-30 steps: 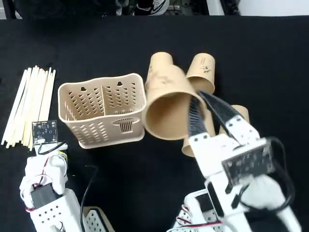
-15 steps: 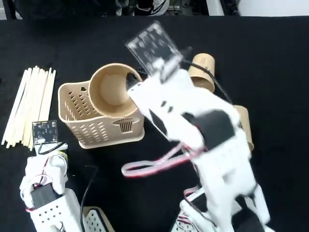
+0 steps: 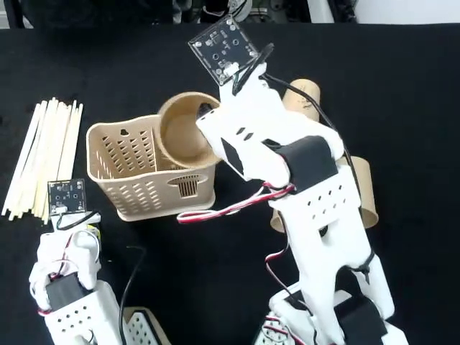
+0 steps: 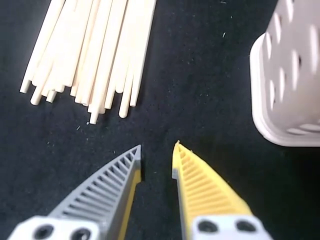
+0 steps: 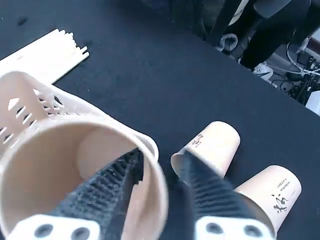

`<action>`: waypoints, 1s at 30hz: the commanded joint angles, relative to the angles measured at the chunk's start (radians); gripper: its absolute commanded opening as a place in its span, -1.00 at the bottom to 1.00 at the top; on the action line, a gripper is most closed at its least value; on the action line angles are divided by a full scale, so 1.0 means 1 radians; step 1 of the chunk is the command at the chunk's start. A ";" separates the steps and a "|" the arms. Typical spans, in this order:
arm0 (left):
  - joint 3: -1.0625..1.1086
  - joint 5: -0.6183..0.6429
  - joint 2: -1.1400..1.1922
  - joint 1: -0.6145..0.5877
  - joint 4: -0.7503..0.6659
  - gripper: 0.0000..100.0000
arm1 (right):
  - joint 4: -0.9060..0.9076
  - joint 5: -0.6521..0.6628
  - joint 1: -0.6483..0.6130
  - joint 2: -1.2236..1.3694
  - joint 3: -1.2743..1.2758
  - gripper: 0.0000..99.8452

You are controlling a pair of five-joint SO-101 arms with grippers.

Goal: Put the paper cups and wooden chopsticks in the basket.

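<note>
A tan slotted basket [image 3: 136, 180] stands left of centre. My right gripper [image 3: 207, 123] is opening on a large paper cup [image 3: 185, 131], holding it tilted over the basket's right end. In the right wrist view one finger is inside the paper cup [image 5: 60, 170] and the other outside its rim, with the right gripper [image 5: 160, 167] above the basket [image 5: 35, 95]. Wooden chopsticks [image 3: 44, 152] lie in a bundle left of the basket. My left gripper [image 4: 157, 157] hovers open just short of the chopsticks [image 4: 95, 50], holding nothing.
Four more paper cups lie on the black table to the right of the basket, two farther back [image 3: 305, 97] and two nearer [image 3: 361, 188], partly behind the right arm. All four cups [image 5: 210, 147] [image 5: 272, 192] lie on their sides. The left arm [image 3: 65, 251] sits at the front left.
The right arm swung the large cup from right of the basket to over the basket's right end. The left arm stayed still.
</note>
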 commanded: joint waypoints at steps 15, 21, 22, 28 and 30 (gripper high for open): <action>0.019 -0.006 -0.003 0.010 -0.012 -0.77 | 0.167 0.199 0.011 -0.030 -0.071 -0.27; 0.019 -0.006 -0.003 0.010 -0.011 -0.77 | 0.471 0.548 0.040 -0.096 -0.012 -0.27; 0.019 -0.006 -0.003 0.010 -0.009 -0.77 | 0.465 0.583 0.074 -0.127 0.039 -0.27; 0.019 -0.008 -0.003 0.010 -0.008 -0.77 | 0.388 0.899 0.278 -0.334 0.463 -0.27; 0.019 -0.008 -0.003 0.010 -0.008 -0.77 | 0.313 0.991 0.353 -0.430 0.611 -0.27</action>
